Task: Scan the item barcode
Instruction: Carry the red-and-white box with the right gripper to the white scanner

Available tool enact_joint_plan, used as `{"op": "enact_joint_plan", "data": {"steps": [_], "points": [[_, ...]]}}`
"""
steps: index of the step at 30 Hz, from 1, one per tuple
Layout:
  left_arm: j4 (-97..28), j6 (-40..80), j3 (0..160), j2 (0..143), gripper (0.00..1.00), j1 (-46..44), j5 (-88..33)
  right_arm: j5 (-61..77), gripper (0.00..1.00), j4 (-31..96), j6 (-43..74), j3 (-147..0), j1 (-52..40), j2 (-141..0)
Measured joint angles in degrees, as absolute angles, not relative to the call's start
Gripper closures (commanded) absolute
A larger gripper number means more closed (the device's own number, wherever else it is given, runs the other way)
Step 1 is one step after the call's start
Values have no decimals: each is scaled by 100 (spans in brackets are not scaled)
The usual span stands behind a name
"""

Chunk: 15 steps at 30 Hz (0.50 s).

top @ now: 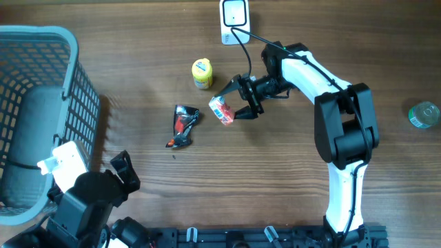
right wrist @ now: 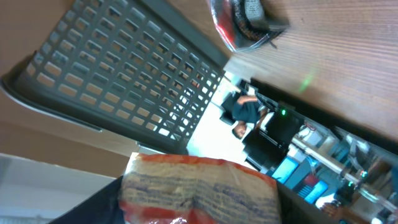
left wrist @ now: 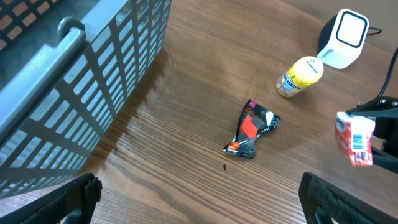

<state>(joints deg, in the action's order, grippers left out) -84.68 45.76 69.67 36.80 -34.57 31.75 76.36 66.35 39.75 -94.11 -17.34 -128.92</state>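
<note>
Evidently the carton (top: 221, 109) is clamped in the right end effector (top: 238, 102); the left end effector (left wrist: 202, 196) is spread apart. If tilted wrongly, its barcode (left wrist: 357, 142) may be missed by the scanner (top: 234, 19).

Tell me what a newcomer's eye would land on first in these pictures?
The right gripper pinches a small red-and-white packet at mid-table, its barcode showing. Just beyond stands a white scanner at the table's far edge, with a yellow bottle nearby. A big grey-blue basket fills the left side.
</note>
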Motion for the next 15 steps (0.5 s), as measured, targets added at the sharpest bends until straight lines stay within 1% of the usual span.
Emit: {"op": "enact_joint_plan", "data": {"steps": [2, 5, 6, 10, 12, 13, 15], "points": [[-8479, 4576, 6967, 3680, 0, -3457, 3162, 7614, 35, 6075, 3841, -9393, -1723, -12895], [-8488, 4576, 6967, 3680, 0, -3457, 3159, 7415, 39, 4984, 3522, -9386, -1562, -12908], [-8488, 4576, 6967, 3680, 0, -3457, 3159, 7284, 39, 4600, 3446, -9382, -1393, -12908], [-8490, 4576, 6967, 3680, 0, -3457, 3159, 6775, 39, 3931, 3282, -9439, -722, -12916], [-8493, 4576, 6967, 3680, 0, -3457, 3159, 6248, 38, 3712, 3133, -9524, -467, -12916], [-8493, 4576, 6967, 3680, 0, -3457, 3159, 5660, 38, 3597, 3006, -9594, -303, -12912], [-8490, 4576, 6967, 3680, 0, -3457, 3159, 5039, 37, 3439, 2829, -9598, -281, -12884]]}}
